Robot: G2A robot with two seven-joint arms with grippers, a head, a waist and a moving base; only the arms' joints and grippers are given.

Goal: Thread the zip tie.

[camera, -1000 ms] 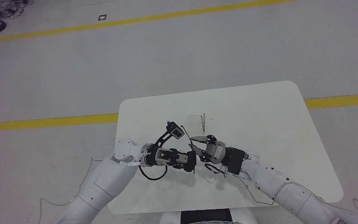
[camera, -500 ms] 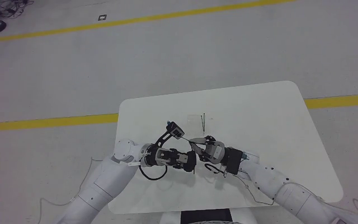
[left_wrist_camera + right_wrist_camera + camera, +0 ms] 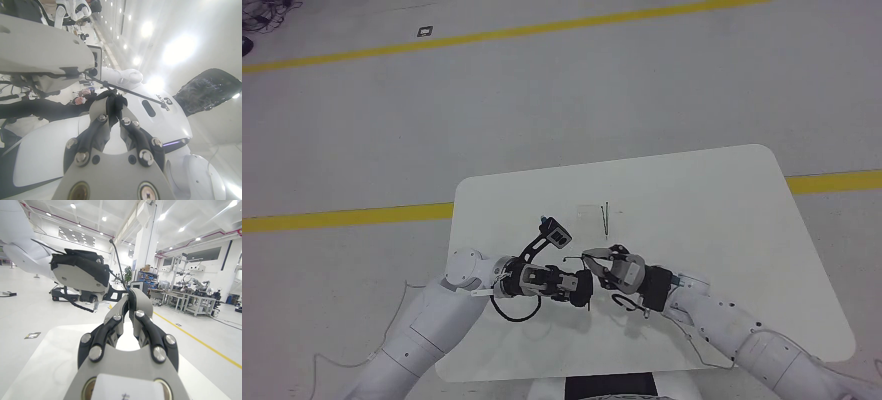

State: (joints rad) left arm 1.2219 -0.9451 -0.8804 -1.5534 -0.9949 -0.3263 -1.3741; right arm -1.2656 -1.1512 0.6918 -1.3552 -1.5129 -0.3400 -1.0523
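Meeting tip to tip over the near side of the table point(image 3: 722, 200). Pinching the zip tie point(image 3: 115, 258) in the fully closed right hand point(image 3: 129, 292); clamping the left hand point(image 3: 114, 99) on it farther along. Pointing head-up, steeply, in the right wrist view; crossing the left fingertips slantwise in the left wrist view.

bright, even light comes from ceiling lamps point(image 3: 104, 218). in the left wrist view these lamps flare into broad white glare that washes out the ceiling point(image 3: 208, 22). the table point(image 3: 722, 190) is lit flat, with soft, faint shadows. both wrist views bend straight lines toward their edges.
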